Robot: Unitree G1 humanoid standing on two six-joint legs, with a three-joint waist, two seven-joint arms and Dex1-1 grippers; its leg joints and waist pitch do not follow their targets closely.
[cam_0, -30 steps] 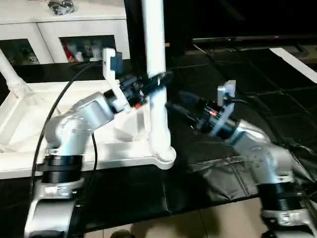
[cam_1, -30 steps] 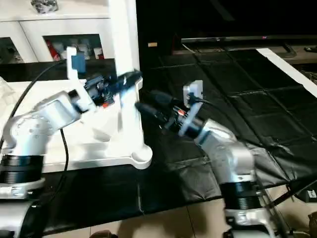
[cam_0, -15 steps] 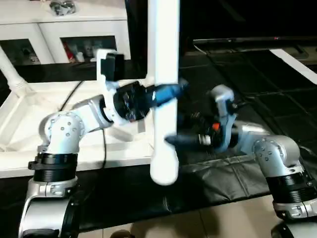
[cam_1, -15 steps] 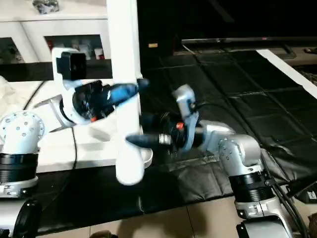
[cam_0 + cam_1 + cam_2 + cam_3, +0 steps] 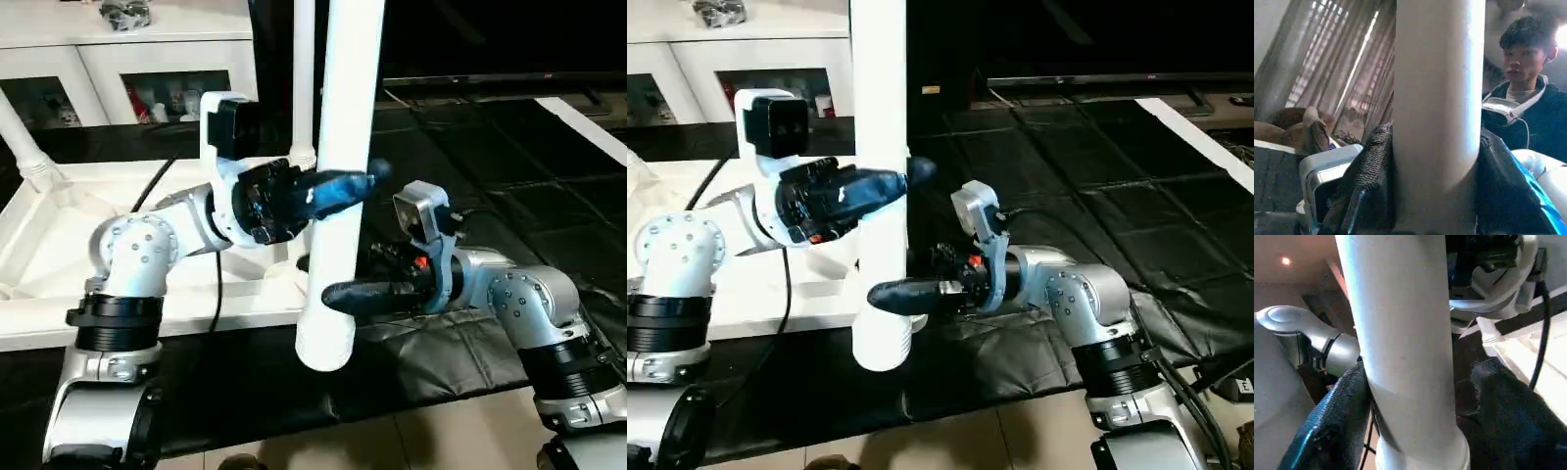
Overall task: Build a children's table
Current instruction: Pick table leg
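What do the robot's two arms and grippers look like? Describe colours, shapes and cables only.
Both forearms are rounded silver shells with black ribbed collars. The left gripper and right gripper have long black fingers. Each wrist carries a white boxy camera mount. A black cable trails along the left arm.

the held table leg (image 5: 343, 186) runs out past the top edge of both head views, so its upper end is unseen. it hides the far finger of the left end effector (image 5: 338, 189) and of the right end effector (image 5: 343, 294). the table top (image 5: 59, 235) is cut off at the left edge, and the left forearm covers part of it. the items behind the cabinet (image 5: 118, 59) glass are too small to identify.
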